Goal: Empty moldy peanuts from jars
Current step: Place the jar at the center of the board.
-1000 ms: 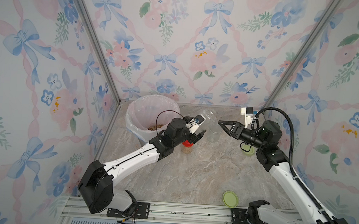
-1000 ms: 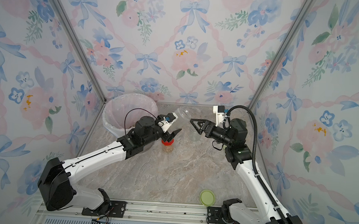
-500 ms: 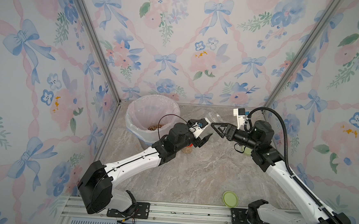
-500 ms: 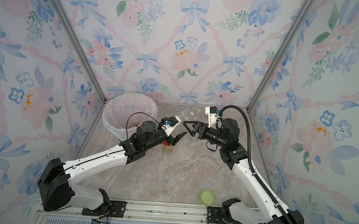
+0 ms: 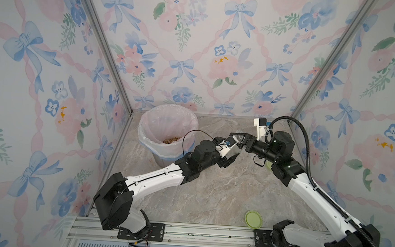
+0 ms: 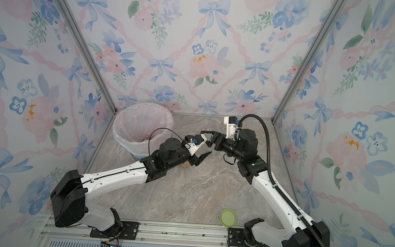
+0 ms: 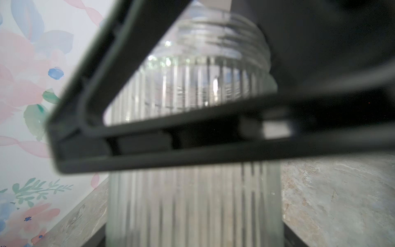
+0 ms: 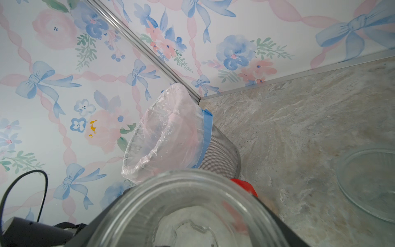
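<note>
The left hand [image 5: 230, 147] is closed on the body of an empty, clear ribbed lidless jar [image 7: 192, 203]. The right hand [image 5: 237, 140] straddles the jar's threaded neck from the opposite side; whether its fingers clamp it cannot be told. Tan-brown peanuts [image 5: 170, 140] lie in the bag-lined grey mesh bin [image 5: 169, 114], on the left hand's side away from the right hand.

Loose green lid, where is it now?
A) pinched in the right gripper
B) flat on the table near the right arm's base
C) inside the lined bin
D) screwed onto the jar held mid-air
B: the pale green lid lies flat on the table beside the right arm's base, and the raised jar shows bare threads.
</note>
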Tool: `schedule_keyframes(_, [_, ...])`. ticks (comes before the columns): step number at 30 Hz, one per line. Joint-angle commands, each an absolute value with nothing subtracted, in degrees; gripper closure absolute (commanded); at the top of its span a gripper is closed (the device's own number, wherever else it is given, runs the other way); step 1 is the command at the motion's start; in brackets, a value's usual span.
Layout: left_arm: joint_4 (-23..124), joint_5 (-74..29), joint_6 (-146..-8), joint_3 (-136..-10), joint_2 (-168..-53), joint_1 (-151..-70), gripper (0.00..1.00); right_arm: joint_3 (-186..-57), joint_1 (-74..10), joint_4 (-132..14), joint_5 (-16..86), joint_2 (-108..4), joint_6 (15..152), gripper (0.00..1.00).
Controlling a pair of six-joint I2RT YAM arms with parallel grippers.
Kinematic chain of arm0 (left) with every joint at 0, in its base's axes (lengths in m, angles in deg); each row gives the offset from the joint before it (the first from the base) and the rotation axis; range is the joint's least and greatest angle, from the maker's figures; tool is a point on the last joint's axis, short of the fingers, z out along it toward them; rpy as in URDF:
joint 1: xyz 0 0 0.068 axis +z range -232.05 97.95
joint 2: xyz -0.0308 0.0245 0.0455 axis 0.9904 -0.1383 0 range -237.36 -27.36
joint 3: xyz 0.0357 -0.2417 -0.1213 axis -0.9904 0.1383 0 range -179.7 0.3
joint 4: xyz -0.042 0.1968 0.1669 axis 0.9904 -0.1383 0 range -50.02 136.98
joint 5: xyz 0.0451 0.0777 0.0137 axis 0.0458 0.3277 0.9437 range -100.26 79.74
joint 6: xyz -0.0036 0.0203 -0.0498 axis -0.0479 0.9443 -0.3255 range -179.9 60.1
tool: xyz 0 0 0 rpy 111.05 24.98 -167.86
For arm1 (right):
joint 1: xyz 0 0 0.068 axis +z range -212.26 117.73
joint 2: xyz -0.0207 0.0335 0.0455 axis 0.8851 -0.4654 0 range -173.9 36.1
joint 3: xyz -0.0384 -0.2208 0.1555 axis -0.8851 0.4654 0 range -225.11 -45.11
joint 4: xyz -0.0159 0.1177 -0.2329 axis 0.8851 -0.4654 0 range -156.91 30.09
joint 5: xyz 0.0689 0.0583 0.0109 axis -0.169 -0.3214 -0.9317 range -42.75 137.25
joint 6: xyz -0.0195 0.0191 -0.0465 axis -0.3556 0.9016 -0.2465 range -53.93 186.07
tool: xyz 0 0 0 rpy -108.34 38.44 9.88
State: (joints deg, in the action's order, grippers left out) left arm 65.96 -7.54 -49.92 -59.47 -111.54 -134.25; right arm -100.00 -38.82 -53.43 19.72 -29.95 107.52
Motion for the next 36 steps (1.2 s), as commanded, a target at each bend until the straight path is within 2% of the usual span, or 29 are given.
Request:
schedule_keyframes(1, [72.3, -9.2, -50.0, -62.6, -112.4, -135.1, 1.00, -99.1, -37.6, -51.5, 19.8, -30.3, 107.1, 0.16])
schedule_keyframes(3, [72.8, -9.4, -50.3, -63.1, -113.1, -135.3, 1.00, -98.5, -37.5, -52.1, 20.6, -30.0, 106.7, 0.22])
schedule_keyframes(7, [73.3, -9.9, -50.3, -64.3, -114.3, -135.7, 1.00, -98.5, -37.4, -56.2, 22.8, -28.9, 103.8, 0.46])
schedule_keyframes(10, [73.4, -11.6, -50.0, -64.7, -114.8, -135.9, 0.84, -99.2, -37.4, -59.5, 24.6, -27.7, 100.6, 0.54])
schedule_keyframes(12, [73.3, -13.1, -49.1, -64.4, -114.9, -136.0, 0.69, -100.5, -37.4, -62.9, 26.7, -27.1, 98.3, 0.57])
schedule_keyframes(14, [73.1, -14.8, -48.8, -63.8, -114.9, -136.1, 0.59, -102.1, -37.4, -66.2, 27.9, -26.8, 95.8, 0.60])
schedule_keyframes(20, [73.1, -24.0, -45.2, -61.9, -116.1, -137.1, 0.34, -104.7, -37.5, -72.1, 33.6, -25.0, 92.1, 0.64])
schedule_keyframes(23, [72.2, -24.6, -45.8, -62.6, -118.0, -137.9, 0.32, -106.1, -37.5, -75.3, 36.4, -24.7, 89.5, 0.65])
schedule_keyframes(25, [70.8, -24.4, -46.8, -64.1, -119.6, -138.3, 0.26, -106.2, -37.8, -75.8, 38.0, -24.1, 88.5, 0.65])
schedule_keyframes(27, [68.5, -24.7, -46.9, -65.7, -120.8, -138.7, 0.13, -106.5, -38.1, -76.9, 39.4, -23.8, 87.7, 0.65])
schedule_keyframes(30, [65.4, -26.2, -46.1, -67.7, -122.0, -139.6, 0.02, -106.5, -39.2, -77.2, 39.9, -23.3, 87.5, 0.66])
schedule_keyframes(36, [65.3, -23.6, -45.5, -68.3, -123.6, -140.5, 0.02, -106.8, -41.5, -78.3, 40.7, -23.0, 86.6, 0.66])
